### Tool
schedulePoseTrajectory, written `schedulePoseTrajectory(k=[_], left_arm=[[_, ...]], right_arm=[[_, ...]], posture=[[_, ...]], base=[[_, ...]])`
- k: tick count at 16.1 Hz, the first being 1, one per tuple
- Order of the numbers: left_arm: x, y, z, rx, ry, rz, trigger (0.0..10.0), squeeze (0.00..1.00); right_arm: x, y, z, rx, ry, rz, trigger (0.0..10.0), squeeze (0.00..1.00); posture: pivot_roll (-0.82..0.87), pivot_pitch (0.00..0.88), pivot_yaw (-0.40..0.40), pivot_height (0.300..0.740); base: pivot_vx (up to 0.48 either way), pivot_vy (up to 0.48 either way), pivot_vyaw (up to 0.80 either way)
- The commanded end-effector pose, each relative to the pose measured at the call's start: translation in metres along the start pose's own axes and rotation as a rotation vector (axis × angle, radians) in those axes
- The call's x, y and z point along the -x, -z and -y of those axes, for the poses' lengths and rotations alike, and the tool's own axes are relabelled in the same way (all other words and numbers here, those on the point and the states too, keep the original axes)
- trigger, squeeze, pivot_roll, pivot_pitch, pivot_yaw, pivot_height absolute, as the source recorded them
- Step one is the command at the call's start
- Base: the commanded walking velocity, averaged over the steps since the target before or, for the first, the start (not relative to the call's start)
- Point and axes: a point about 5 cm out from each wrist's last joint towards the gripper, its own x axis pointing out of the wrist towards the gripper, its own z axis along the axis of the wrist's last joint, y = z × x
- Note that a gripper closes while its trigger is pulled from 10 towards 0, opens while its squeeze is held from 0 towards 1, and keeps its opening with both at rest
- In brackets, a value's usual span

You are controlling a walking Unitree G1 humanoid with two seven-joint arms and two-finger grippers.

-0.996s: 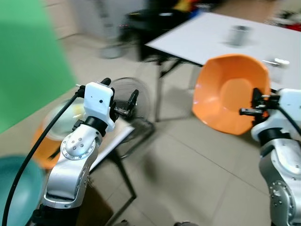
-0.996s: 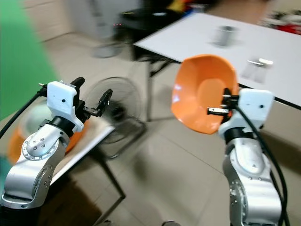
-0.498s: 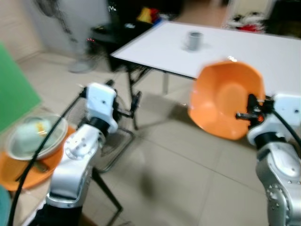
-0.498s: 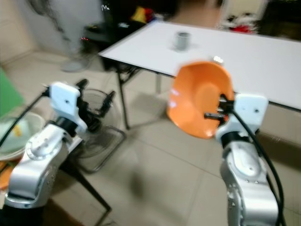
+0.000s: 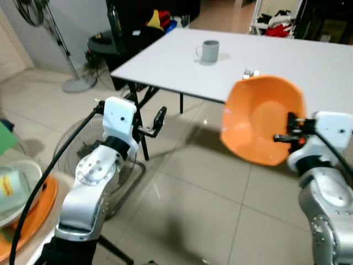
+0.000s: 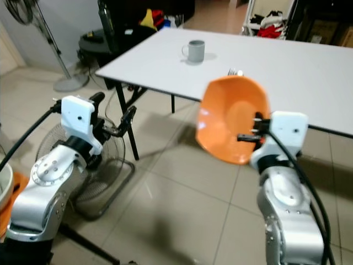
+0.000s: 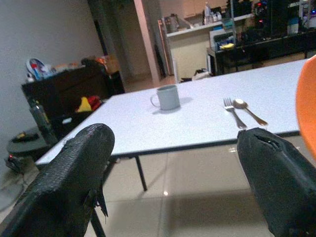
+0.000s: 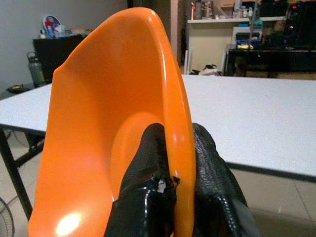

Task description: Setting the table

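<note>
A robot stands on a tiled floor facing a white table point(image 5: 287, 61) that fills the 12 to 2 o'clock area, its right edge cut off. At 3 o'clock, the right gripper point(image 8: 170, 170) pinches the rim of an orange bowl point(image 5: 262, 124), one black finger inside and one outside. The bowl is held on edge above the floor, just short of the table's near edge, its hollow facing the robot. It hides most of a fork point(image 7: 233, 111) and spoon point(image 7: 248, 109) lying side by side on the table. A grey mug point(image 5: 208, 51) stands farther back at 12 o'clock. At 9 o'clock, the left gripper point(image 7: 173, 173) is raised with its fingers wide apart, holding nothing. A floor fan point(image 5: 83, 152) sits partly hidden behind the left arm. At 8 o'clock, an orange tray point(image 5: 30, 212) is cut off by the edge.
</note>
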Motion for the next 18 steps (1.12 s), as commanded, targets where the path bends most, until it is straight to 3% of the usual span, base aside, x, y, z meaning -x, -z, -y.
schedulePoseTrajectory(k=[1, 9, 14, 18], left_arm=[[0.0020, -0.0006, -0.0092, -0.018, -0.029, -0.005, 10.0, 0.22], [0.0009, -0.0011, -0.0090, -0.012, -0.029, -0.002, 10.0, 0.23], [0.0011, -0.0005, -0.0087, -0.010, -0.031, -0.003, 10.0, 0.23], [0.0012, 0.0008, -0.0085, -0.007, -0.028, -0.005, 10.0, 0.23]], right_arm=[[-0.0007, -0.0112, -0.0116, -0.024, -0.053, 0.062, 10.0, 0.00], [-0.0053, -0.0128, -0.0170, -0.043, -0.072, 0.064, 10.0, 0.00], [-0.0063, -0.0124, -0.0175, -0.059, -0.082, 0.053, 10.0, 0.00], [-0.0064, -0.0113, -0.0205, -0.078, -0.114, 0.039, 10.0, 0.00]], posture=[[0.06, 0.000, 0.072, 0.740], [0.06, 0.000, 0.069, 0.740], [0.06, 0.000, 0.067, 0.740], [0.06, 0.000, 0.065, 0.740]], base=[[0.349, 0.000, 0.00], [0.347, 0.000, 0.00], [0.347, 0.000, -0.72], [0.350, 0.000, 0.00]])
